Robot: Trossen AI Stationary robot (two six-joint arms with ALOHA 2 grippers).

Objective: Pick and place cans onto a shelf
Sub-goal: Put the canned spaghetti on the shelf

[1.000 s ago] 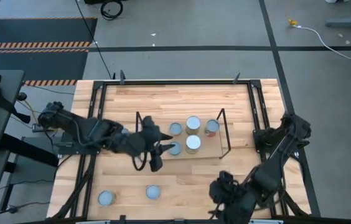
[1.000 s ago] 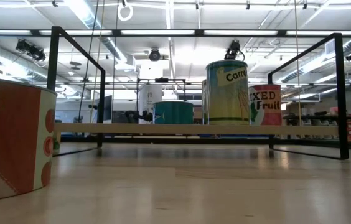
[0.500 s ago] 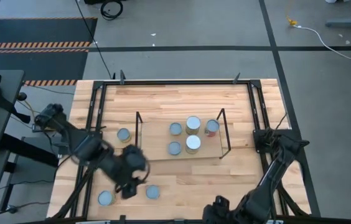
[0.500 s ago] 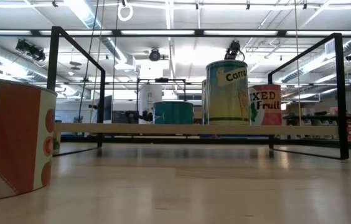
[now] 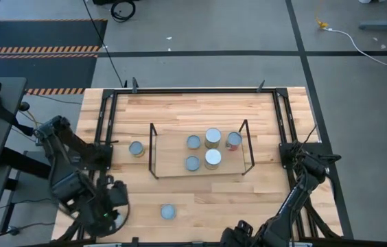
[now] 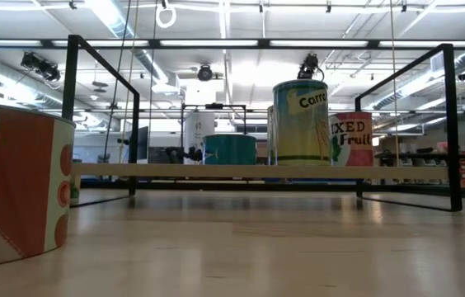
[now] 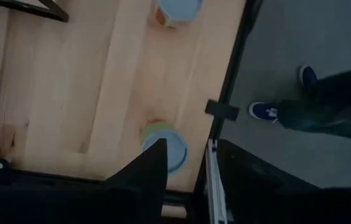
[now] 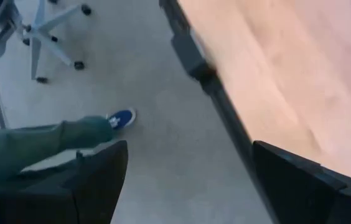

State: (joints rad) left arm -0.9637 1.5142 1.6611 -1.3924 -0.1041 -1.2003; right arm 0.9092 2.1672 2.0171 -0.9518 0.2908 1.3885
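Cans: five sit on the shelf (image 5: 154,147); three wait. My left gripper (image 7: 182,180) hovers partly open above a blue-topped can (image 7: 166,148).

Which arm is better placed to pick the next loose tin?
Left. Its gripper hangs over the front-left corner tin; the right gripper sits off the table's front edge.

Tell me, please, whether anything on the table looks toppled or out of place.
Nothing stands out. The five cans on the shelf stand upright, as do the loose can beside it and the front can near the table edge. The left gripper hovers at the near left corner, the right gripper at the near edge.
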